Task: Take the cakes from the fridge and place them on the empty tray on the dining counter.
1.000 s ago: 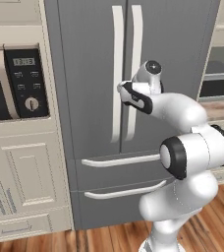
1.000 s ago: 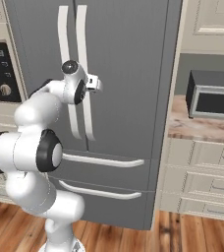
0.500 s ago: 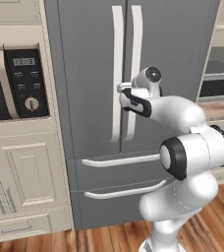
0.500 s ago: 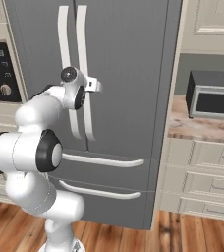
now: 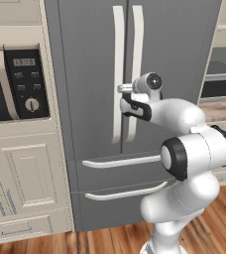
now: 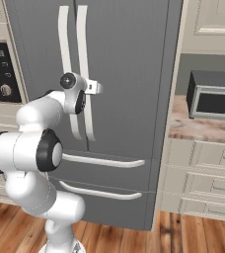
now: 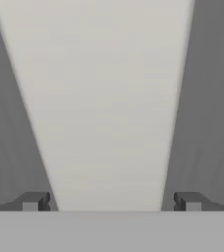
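— Two dark fingertips (image 7: 34, 201) stand wide apart in our hand view, one at each lower corner. What lies between them?

— We see a broad cream handle (image 7: 109, 108) running up the middle between them, dark grey door on both sides. Our gripper (image 7: 111, 202) straddles it with its fingers spread, and we cannot tell whether either tip touches it.

— Which handle is that, from the base views?

— In the left base view our gripper (image 5: 126, 101) sits at the pair of long cream handles, about halfway up them. Whether it is on the left one or the right one we cannot tell from there. In the right base view the hand (image 6: 87, 89) is against the same pair.

— And the fridge?

— We face the fridge (image 5: 179, 54), tall and dark grey, both upper doors shut, with two drawer handles (image 5: 122, 161) below. A black oven panel (image 5: 26, 82) sits in the cream cabinet on one side. On the other side a toaster oven (image 6: 214, 99) rests on a marbled counter (image 6: 203, 129). Wood floor (image 6: 193, 237) runs beneath.
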